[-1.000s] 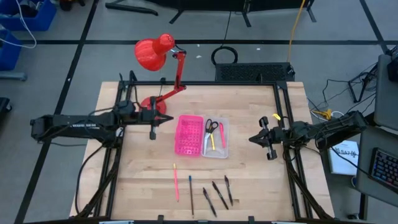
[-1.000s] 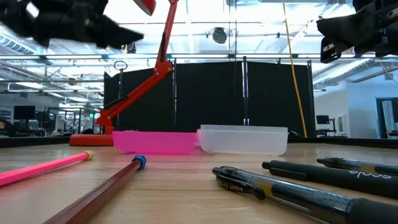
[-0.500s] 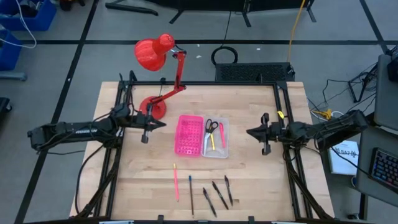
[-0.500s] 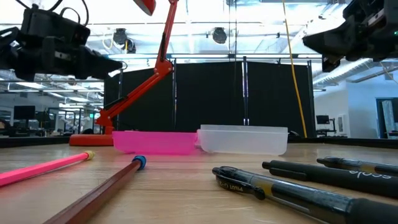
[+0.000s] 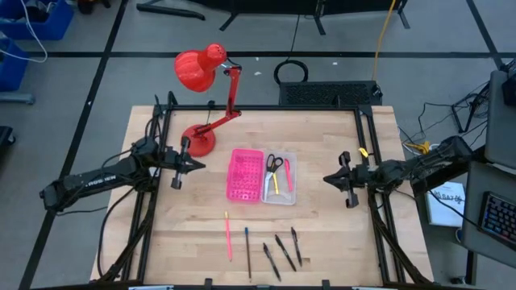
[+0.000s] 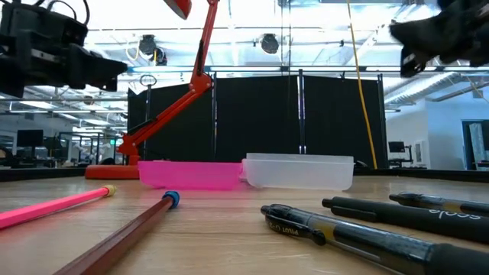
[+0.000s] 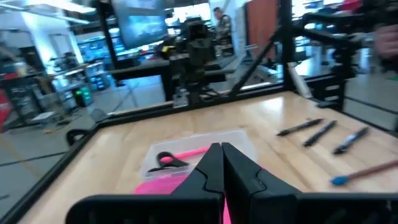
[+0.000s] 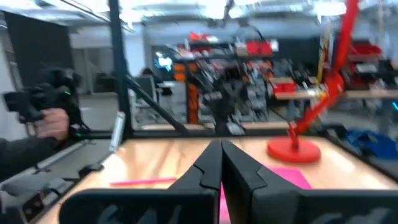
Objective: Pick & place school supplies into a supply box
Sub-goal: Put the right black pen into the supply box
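Note:
The supply box lies open at the table's middle: a pink gridded half [image 5: 245,175] joined to a clear tray [image 5: 280,179]. In the tray lie black-handled scissors [image 5: 274,162] and a pink and a yellow pen. Near the near edge lie a pink pencil [image 5: 228,235], a brown pencil [image 5: 247,251] and three black pens [image 5: 284,251]. My left gripper [image 5: 179,167] hovers left of the box, shut [image 7: 222,163]. My right gripper [image 5: 344,180] hovers right of it, also shut [image 8: 221,159]. Both are well above the table [image 6: 114,67] [image 6: 409,47].
A red desk lamp stands with its base [image 5: 199,139] at the far left of the table, its shade [image 5: 197,69] beyond the far edge. A dark frame [image 5: 367,145] borders the table. A person's hand holding a device [image 8: 46,115] shows beyond the table.
My left gripper has drawn back from the box toward the table's left edge and a little toward the near edge, staying shut and above the table. My right gripper has edged toward the box and then back.

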Tool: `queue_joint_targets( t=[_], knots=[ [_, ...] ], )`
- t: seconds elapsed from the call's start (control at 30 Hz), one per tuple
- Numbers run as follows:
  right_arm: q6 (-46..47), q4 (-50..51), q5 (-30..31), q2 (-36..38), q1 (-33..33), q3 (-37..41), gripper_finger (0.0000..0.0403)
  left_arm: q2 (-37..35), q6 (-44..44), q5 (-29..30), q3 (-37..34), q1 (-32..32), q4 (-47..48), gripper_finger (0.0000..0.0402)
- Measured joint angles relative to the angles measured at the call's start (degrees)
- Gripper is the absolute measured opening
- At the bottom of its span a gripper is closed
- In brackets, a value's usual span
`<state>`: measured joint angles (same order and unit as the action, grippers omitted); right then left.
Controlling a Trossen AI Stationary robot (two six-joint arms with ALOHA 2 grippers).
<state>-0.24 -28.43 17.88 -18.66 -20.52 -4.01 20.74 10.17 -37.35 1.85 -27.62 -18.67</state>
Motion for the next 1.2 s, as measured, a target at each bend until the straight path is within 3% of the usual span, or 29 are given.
queue_joint_targets(
  t=[0.07, 0.23, 0.43, 0.6, 0.77, 0.93, 1.03, 1.1, 1.2],
  knots=[
    [-2.19, -0.09, 1.05, 2.32, -2.06, 0.00, 0.0000, -2.14, 0.17, -1.09, 0.00, 0.00, 1.93, 0.0001],
    [-6.57, 2.87, 12.67, 8.79, -4.98, 0.00, 0.0000, -5.33, 1.99, -1.66, 0.00, 0.00, 4.24, 0.0001],
    [-7.90, 16.08, 15.98, 16.03, -5.00, 0.00, 0.0000, -5.80, 3.12, -3.69, 0.00, 0.00, 5.18, 0.0001],
    [-3.42, 20.80, 28.04, 18.61, -4.95, 1.40, 0.0000, -5.78, 4.36, -3.52, 0.00, 0.00, 7.89, 0.0003],
    [-2.45, 20.98, 28.58, 18.23, -4.98, 1.62, 0.0000, -5.76, 3.82, -1.02, 0.00, 0.00, 4.58, 0.0018],
    [-8.24, 11.54, 28.34, 16.53, -4.95, 1.28, 0.0000, -5.67, 1.36, 5.61, 0.02, 0.00, -2.08, 0.0021],
    [-8.52, 11.77, 23.11, 12.62, -5.41, -1.20, 0.0000, -5.63, 1.45, 10.50, 0.02, 0.00, -6.07, 0.0022],
    [-6.00, 12.11, 19.75, 7.23, -6.51, -5.15, 0.0000, -5.63, 1.27, 14.57, 0.04, 0.00, -8.46, 0.0022],
    [0.03, 14.20, 21.35, -5.66, -9.28, -12.67, 0.0000, -5.59, -0.15, 20.32, 0.04, 0.00, -8.59, 0.0023]
  ],
)
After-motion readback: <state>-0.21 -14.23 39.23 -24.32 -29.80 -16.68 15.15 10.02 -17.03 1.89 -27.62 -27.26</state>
